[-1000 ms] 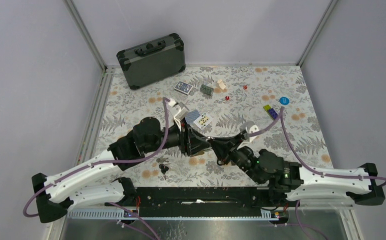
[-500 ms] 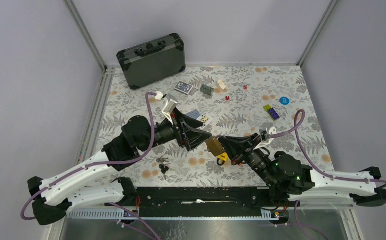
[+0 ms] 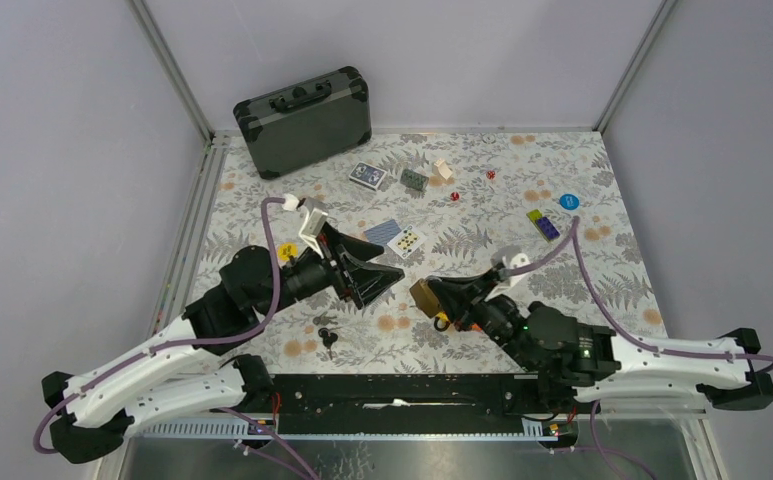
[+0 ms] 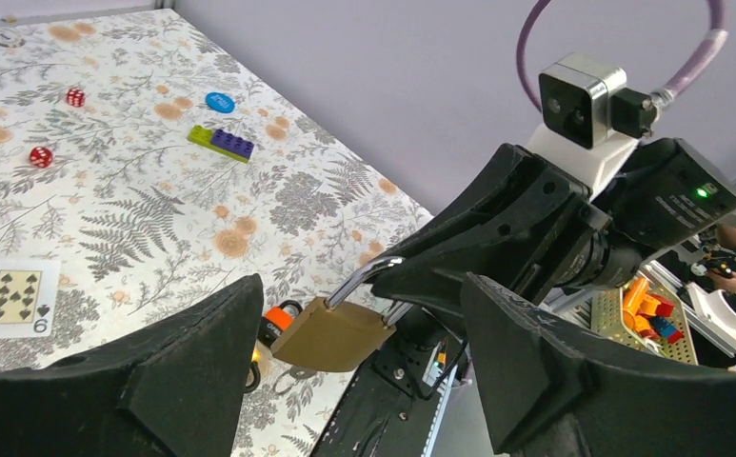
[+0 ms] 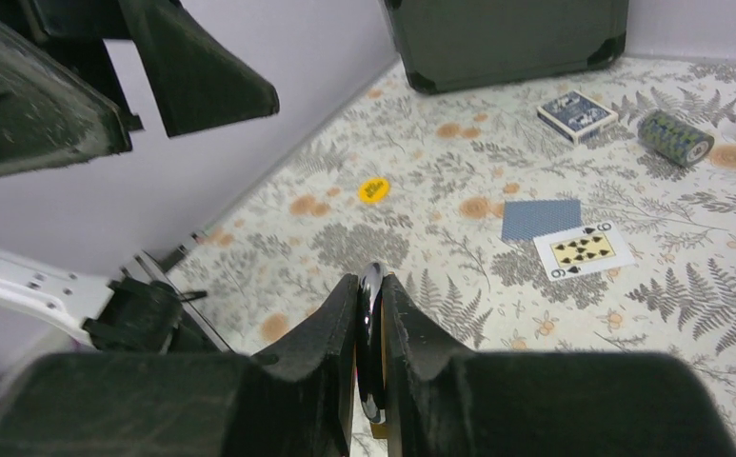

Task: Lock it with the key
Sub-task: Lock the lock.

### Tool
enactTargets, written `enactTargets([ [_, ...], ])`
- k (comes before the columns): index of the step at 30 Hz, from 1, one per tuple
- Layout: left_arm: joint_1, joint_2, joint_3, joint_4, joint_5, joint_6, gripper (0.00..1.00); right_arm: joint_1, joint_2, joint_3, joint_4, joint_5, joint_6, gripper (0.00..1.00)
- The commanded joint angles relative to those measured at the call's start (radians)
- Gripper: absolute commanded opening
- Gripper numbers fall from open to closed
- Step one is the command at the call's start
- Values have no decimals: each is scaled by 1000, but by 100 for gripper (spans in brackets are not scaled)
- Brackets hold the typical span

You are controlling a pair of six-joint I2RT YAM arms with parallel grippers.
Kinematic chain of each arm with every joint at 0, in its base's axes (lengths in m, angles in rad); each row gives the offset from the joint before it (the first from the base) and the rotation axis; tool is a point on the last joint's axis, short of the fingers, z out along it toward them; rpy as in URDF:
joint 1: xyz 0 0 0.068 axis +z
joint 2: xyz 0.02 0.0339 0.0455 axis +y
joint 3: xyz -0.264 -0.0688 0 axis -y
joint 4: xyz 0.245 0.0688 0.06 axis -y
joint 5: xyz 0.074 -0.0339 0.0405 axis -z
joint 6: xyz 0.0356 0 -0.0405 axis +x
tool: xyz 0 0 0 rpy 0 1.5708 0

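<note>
Top external view: the right tool is nearly closed on the shackle of a brass padlock, held above the middle of the tabletop. The padlock's long axis runs left to right, body toward the left tool, shackle back in the grip. The left tool gapes wide and holds nothing, near the padlock but apart. No keyhole shows. The right wrist view gives only the shackle's edge. Keys lie on the tabletop near the front. A closed case stands at the back, left of centre, its contents hidden.

left claw: jaws spread wide, aimed right | right claw: pinched shut, aimed left
</note>
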Motion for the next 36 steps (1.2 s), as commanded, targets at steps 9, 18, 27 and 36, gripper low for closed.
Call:
enactTargets([
  [9,5,-70,-58,14,-64,-25,81,-450,313,346,-352,-377,160,0],
  [18,6,-127,-98,-15,-73,-39,74,-720,299,359,-283,-759,327,0],
  [27,6,-132,-131,46,-46,-57,67,-762,138,272,66,-979,425,0],
  [36,6,-69,-141,221,124,-99,62,-761,13,158,344,-1058,458,0],
])
